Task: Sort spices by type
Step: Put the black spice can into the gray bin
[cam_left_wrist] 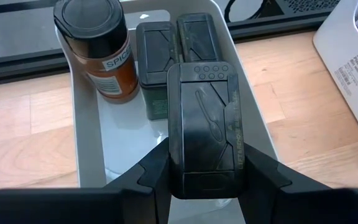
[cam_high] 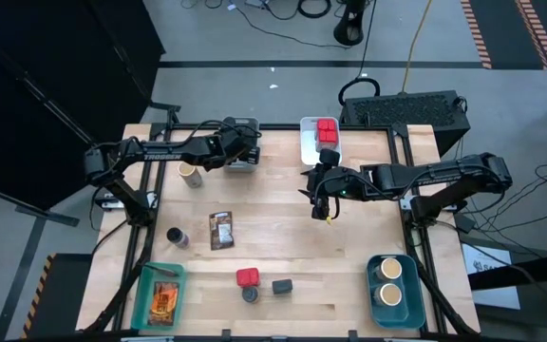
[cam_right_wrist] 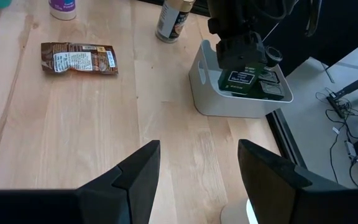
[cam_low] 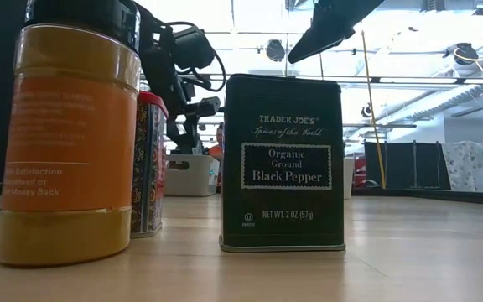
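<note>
Low view, at table height: a dark tin (cam_low: 283, 164) stands upright on the wooden table (cam_low: 409, 260), its label reading "TRADER JOE'S, Spices of the World, Organic Ground Black Pepper, NET WT. 2 OZ (57g)". Beside it an orange jar (cam_low: 70, 138) with a black cap shows part of a line ending "Satisfaction ... Money Back", and just behind that stands a red-lidded patterned tin (cam_low: 148, 164).

From the left wrist, the left gripper (cam_left_wrist: 205, 180) is clamped on a dark pepper tin (cam_left_wrist: 205, 130), one finger on each side, holding it over the grey bin (cam_left_wrist: 86, 124) at the table's far edge. Inside that bin sit two more dark tins (cam_left_wrist: 155, 62) and an orange-labelled jar (cam_left_wrist: 98, 50) whose label shows "SPIC" — the rest is cut off.

From above, the right gripper (cam_high: 323, 204) hovers over bare wood near the table's middle, its fingers apart and holding nothing. Behind it a white bin (cam_high: 308, 142) holds red tins (cam_high: 327, 131). A brown printed packet (cam_high: 221, 230) lies flat on the table — its writing is too small to read. A teal bin (cam_high: 148, 285) at the near left holds another packet, and a blue bin (cam_high: 374, 285) at the near right holds two tan-topped jars (cam_high: 390, 282).
</note>
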